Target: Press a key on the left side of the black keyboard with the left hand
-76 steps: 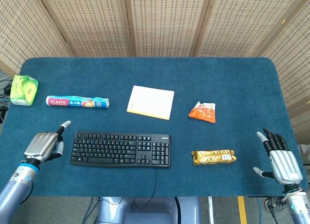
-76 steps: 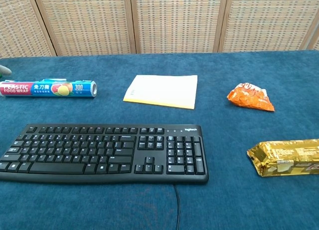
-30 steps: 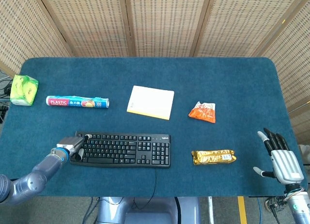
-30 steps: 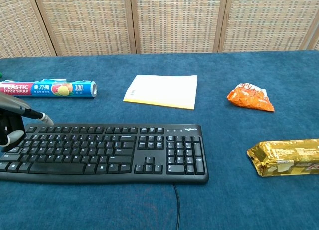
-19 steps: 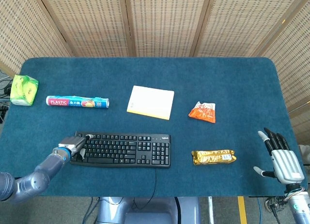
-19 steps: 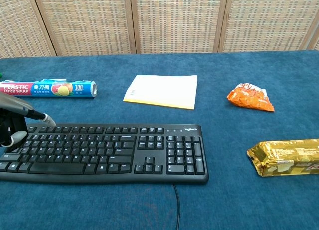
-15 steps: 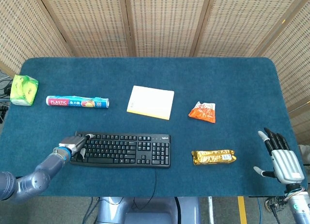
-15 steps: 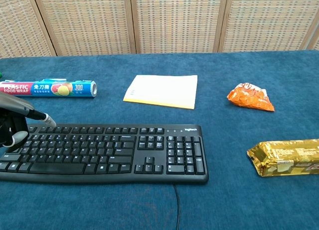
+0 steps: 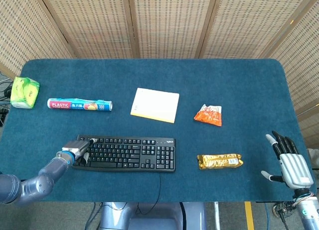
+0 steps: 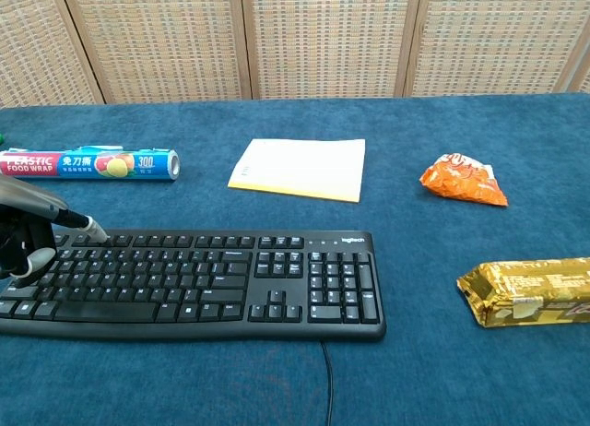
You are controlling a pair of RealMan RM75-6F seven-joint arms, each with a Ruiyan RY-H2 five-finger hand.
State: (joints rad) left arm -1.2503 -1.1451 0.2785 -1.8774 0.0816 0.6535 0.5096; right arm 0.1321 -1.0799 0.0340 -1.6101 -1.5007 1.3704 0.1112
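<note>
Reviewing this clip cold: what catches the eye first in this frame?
The black keyboard at the table's near edge draws the eye, with the left hand at its left end and one extended finger reaching the top-left keys. Beyond it lie a yellow notepad and a plastic wrap roll; the right hand rests open and idle at the far right, near a gold snack bar.

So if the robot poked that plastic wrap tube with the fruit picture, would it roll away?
Probably it would roll rather than slide: the plastic wrap tube looks long and narrow, with a round end. It likely weighs little for its length. The blue table cover looks fuzzy, so it should stop quickly.
</note>
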